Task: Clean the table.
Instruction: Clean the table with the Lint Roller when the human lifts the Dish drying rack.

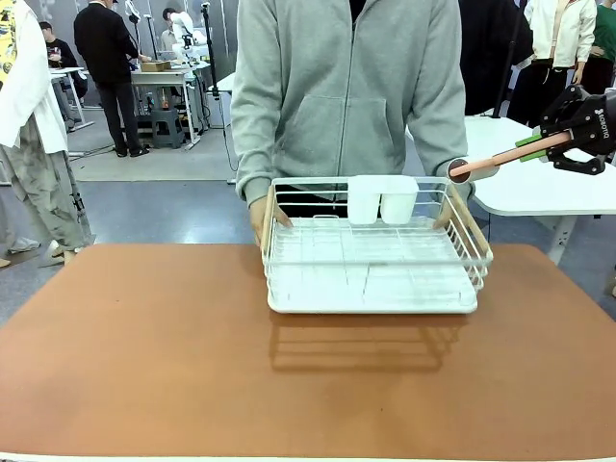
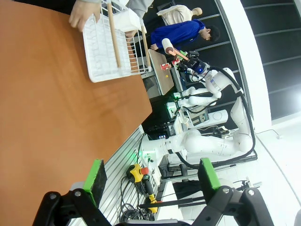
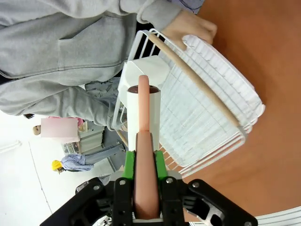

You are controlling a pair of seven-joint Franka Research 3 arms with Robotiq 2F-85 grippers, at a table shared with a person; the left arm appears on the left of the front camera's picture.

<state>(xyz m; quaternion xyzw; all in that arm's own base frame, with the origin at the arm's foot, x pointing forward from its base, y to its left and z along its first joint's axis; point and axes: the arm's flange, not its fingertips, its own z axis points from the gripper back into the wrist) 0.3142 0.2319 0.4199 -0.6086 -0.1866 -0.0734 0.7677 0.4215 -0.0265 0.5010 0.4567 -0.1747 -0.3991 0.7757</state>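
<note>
Front view: white wire rack [image 1: 371, 304] on flat red-brown desk [image 1: 144, 356].
Right jaws: shut on long brown stick [image 1: 500, 157].
Left jaws: wide open, empty.

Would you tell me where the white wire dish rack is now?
Front view: the white wire dish rack sits right of centre on the far side of the terracotta table, a person's hands at both ends.

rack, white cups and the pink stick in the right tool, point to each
rack [image 1: 371, 279], front view, bare wire floor
white cups [image 1: 364, 204], front view, left cup's wall
pink stick [image 3: 143, 108], right wrist view, mid shaft
</note>
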